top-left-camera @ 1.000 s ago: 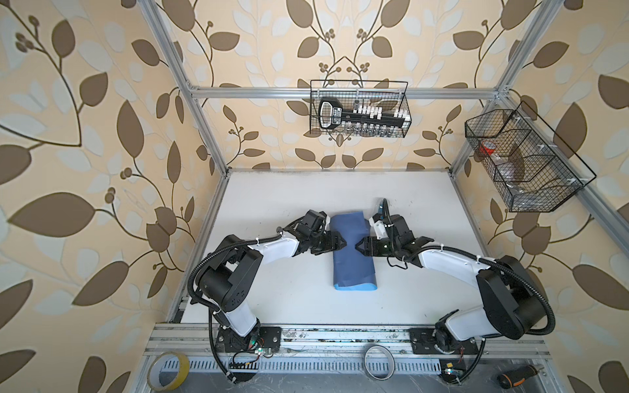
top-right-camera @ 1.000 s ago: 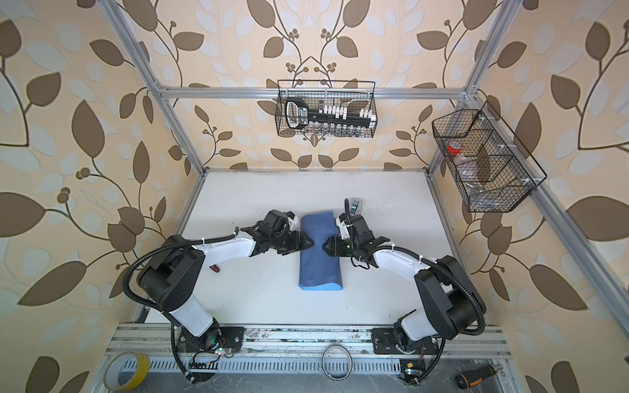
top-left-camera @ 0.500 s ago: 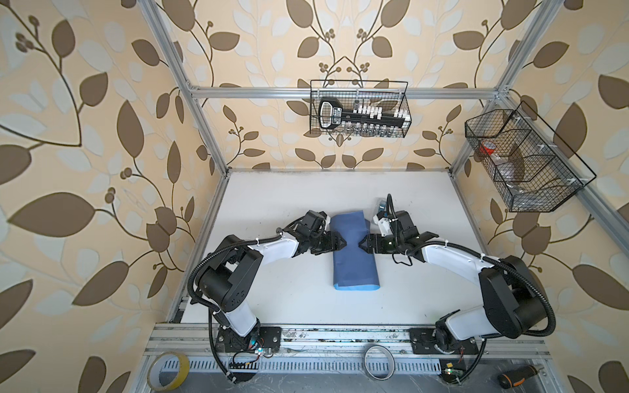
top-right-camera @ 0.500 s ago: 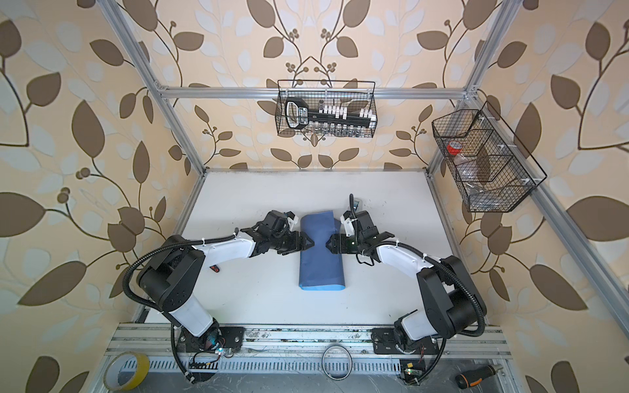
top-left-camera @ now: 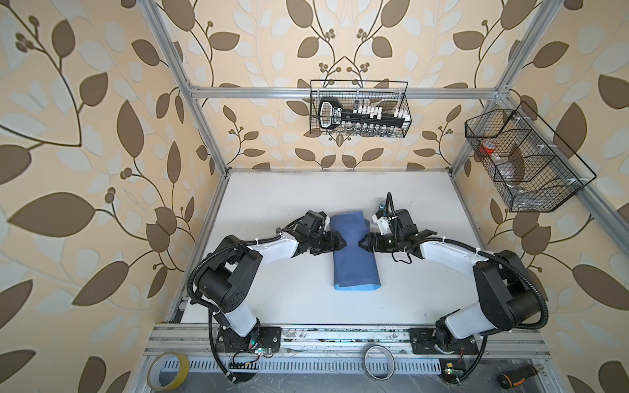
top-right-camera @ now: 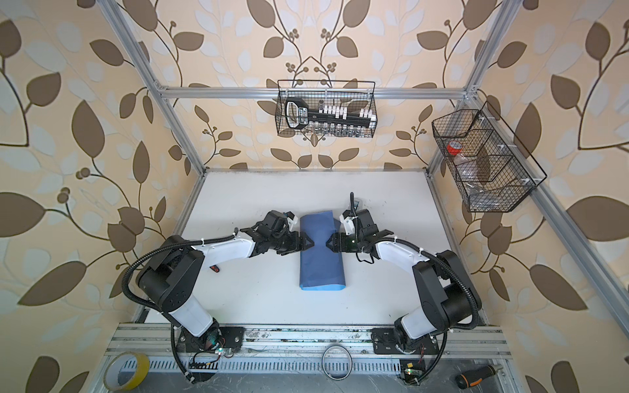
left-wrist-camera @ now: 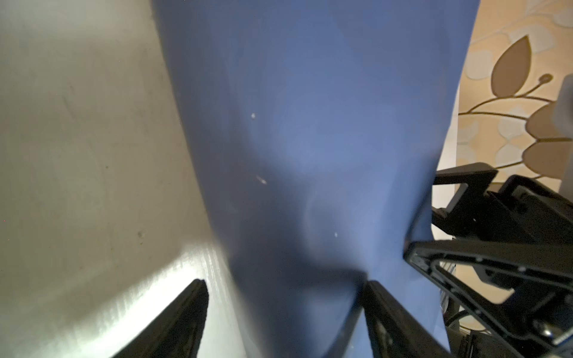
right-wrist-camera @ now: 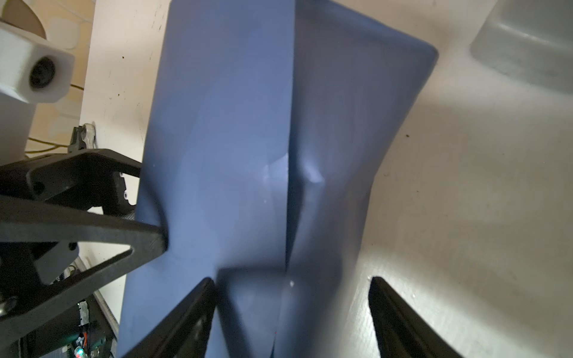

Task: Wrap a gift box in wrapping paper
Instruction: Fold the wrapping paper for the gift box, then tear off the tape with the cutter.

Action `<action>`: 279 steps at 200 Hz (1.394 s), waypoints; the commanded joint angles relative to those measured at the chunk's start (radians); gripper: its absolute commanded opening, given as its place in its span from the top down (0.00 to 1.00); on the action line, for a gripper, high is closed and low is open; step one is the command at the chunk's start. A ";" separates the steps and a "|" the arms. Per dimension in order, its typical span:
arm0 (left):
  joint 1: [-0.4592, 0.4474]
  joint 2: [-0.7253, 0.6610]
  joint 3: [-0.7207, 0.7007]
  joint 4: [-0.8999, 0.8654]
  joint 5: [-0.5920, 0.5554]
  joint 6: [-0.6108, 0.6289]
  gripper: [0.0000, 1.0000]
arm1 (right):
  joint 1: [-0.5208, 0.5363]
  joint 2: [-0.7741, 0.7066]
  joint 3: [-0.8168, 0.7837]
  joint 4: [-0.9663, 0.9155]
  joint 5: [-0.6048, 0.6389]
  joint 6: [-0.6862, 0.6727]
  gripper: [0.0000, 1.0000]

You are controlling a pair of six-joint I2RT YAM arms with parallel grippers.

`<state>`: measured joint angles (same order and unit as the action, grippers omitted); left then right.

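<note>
The wrapping paper (top-left-camera: 354, 258) (top-right-camera: 321, 258) lies mid-table, folded into a long slate-blue bundle with a light blue edge at its near end. The gift box is hidden under it. My left gripper (top-left-camera: 342, 243) (top-right-camera: 308, 243) meets the bundle's left side and my right gripper (top-left-camera: 362, 244) (top-right-camera: 329, 244) its right side, tips facing each other. In the left wrist view the left gripper (left-wrist-camera: 283, 310) is open, the paper (left-wrist-camera: 310, 139) running between its fingers. In the right wrist view the right gripper (right-wrist-camera: 293, 310) is also open astride the paper's (right-wrist-camera: 232, 124) edge.
A grey-white tape dispenser (top-left-camera: 381, 204) (right-wrist-camera: 527, 46) stands just behind the right wrist. Wire baskets hang on the back wall (top-left-camera: 359, 109) and the right wall (top-left-camera: 524, 163). A yellow tape roll (top-left-camera: 168, 371), a ring (top-left-camera: 378, 362) and a screwdriver (top-left-camera: 519, 374) lie past the front rail.
The right wrist has swung a little toward the back and right while its tips stay at the paper. The left arm has barely moved.
</note>
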<state>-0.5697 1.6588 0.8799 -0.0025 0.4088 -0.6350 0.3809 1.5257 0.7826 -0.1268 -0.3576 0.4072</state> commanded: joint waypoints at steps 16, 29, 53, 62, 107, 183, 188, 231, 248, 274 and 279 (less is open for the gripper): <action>0.009 -0.061 0.030 -0.082 0.002 -0.021 0.15 | -0.005 0.028 -0.052 -0.024 0.034 -0.015 0.24; 0.012 -0.062 0.038 -0.079 0.023 -0.026 0.14 | -0.005 0.028 -0.057 -0.021 0.032 -0.013 0.25; 0.011 -0.029 0.060 -0.091 0.058 -0.020 0.14 | -0.005 0.030 -0.062 -0.014 0.030 -0.012 0.25; 0.011 -0.008 0.066 -0.098 0.071 -0.015 0.14 | -0.005 0.030 -0.064 -0.014 0.029 -0.011 0.26; 0.011 0.025 0.025 -0.150 0.051 0.034 0.16 | -0.007 0.019 -0.038 -0.024 0.029 -0.011 0.25; 0.012 0.032 -0.021 -0.180 0.007 0.072 0.18 | -0.049 -0.067 0.098 -0.100 0.010 0.018 0.15; 0.011 0.030 -0.019 -0.181 0.005 0.073 0.18 | -0.061 -0.078 0.106 -0.101 0.009 0.023 0.14; 0.012 0.026 -0.011 -0.189 -0.002 0.083 0.18 | -0.215 -0.097 0.138 -0.063 0.026 0.086 0.18; 0.012 0.030 -0.007 -0.191 -0.004 0.084 0.18 | -0.259 -0.056 0.156 -0.025 0.020 0.117 0.21; 0.012 0.035 -0.005 -0.192 -0.002 0.086 0.19 | -0.284 0.054 0.231 -0.007 0.008 0.137 0.26; 0.011 0.035 -0.006 -0.191 -0.002 0.086 0.19 | -0.287 0.079 0.247 -0.006 0.010 0.140 0.28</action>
<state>-0.5613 1.6756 0.9016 -0.0586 0.4702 -0.6003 0.1024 1.5093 0.9565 -0.1566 -0.3443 0.5137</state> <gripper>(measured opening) 0.815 0.746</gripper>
